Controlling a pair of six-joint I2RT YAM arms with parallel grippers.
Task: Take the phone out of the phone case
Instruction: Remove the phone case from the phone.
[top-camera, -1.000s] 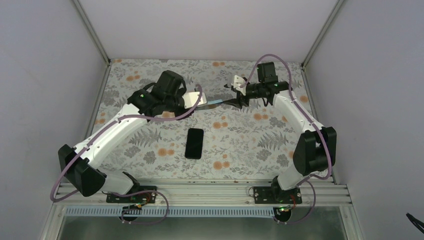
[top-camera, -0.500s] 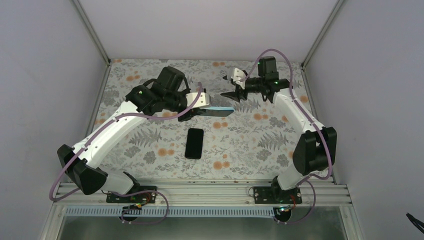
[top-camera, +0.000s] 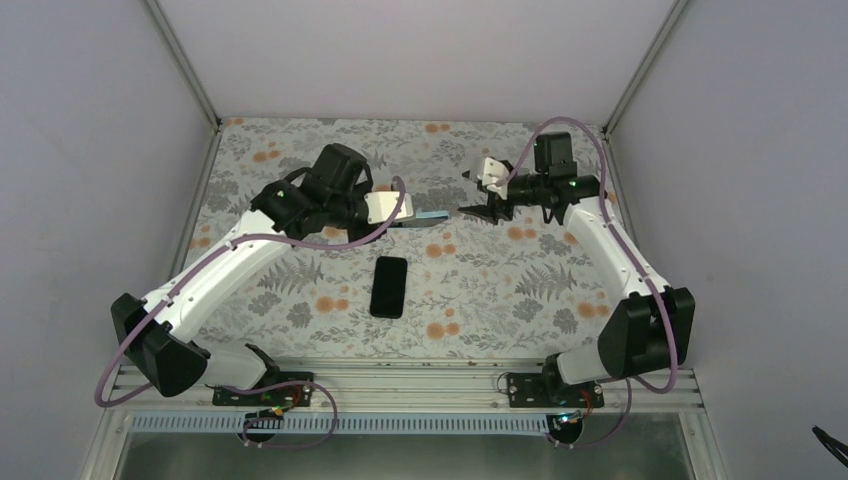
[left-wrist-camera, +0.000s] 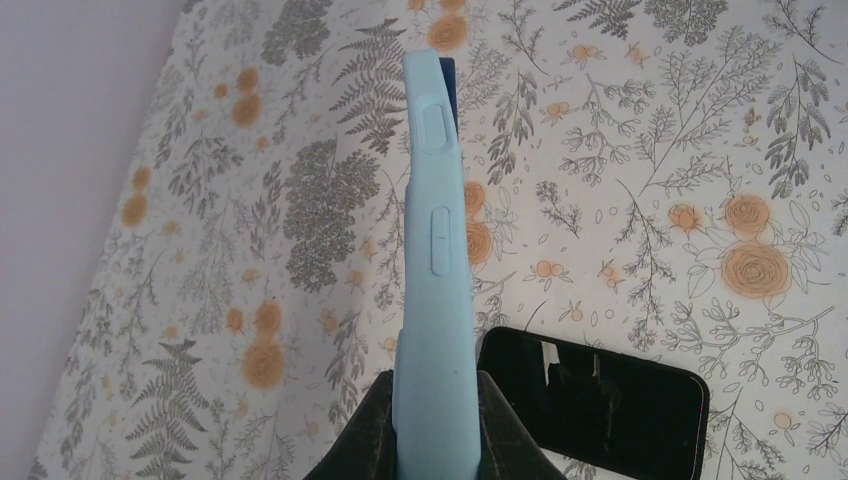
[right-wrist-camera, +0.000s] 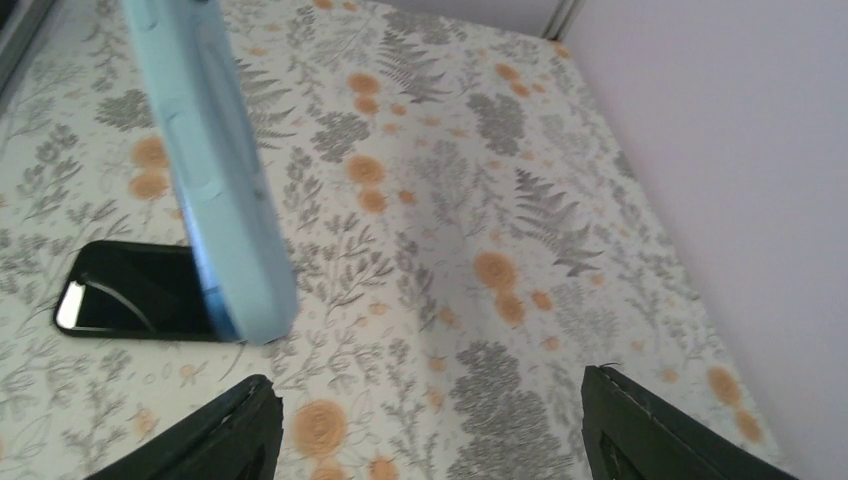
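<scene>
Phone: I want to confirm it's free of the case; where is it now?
The phone lies flat on the table, centre of the top view, on the near side of the blue case in the left gripper.

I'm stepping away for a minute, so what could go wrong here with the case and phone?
The left gripper pinches the raised case by one end only; it could slip and fall onto the phone nearby. The right gripper is open and apart, offering no backup.
</scene>
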